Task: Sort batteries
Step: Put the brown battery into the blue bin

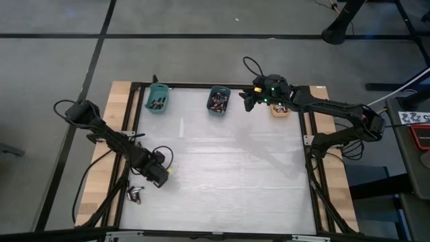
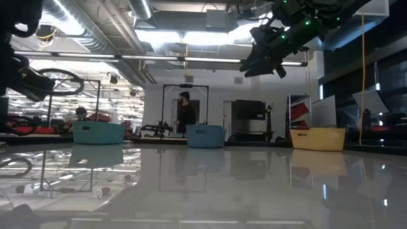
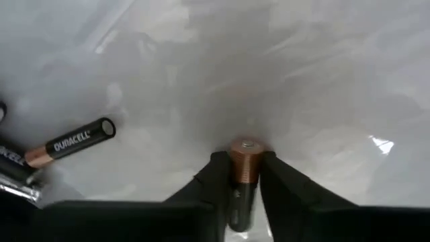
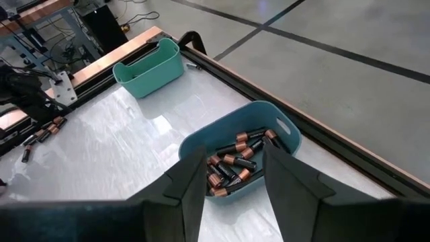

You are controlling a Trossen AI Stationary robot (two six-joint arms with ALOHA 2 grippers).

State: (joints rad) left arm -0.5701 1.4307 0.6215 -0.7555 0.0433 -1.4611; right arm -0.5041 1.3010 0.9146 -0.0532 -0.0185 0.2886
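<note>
The left gripper sits low over the table's near-left corner, fingers clamped on one battery, its coppery end poking out past the fingertips. A few loose batteries lie just off to its side. The right gripper hangs to the right of the blue bin, jaws apart and holding nothing, pointing toward the heap of cells in the bin.

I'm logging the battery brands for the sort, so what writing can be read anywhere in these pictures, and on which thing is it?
"DURACELL": on the black, copper-topped cylindrical battery lying loose on the white table, left wrist view.
Partly readable: "ACELL" on a dark cell at the left edge.
No print shows on the copper-topped battery between the left end effector's fingers.
Too small: labels on batteries in the blue plastic bin.
</note>
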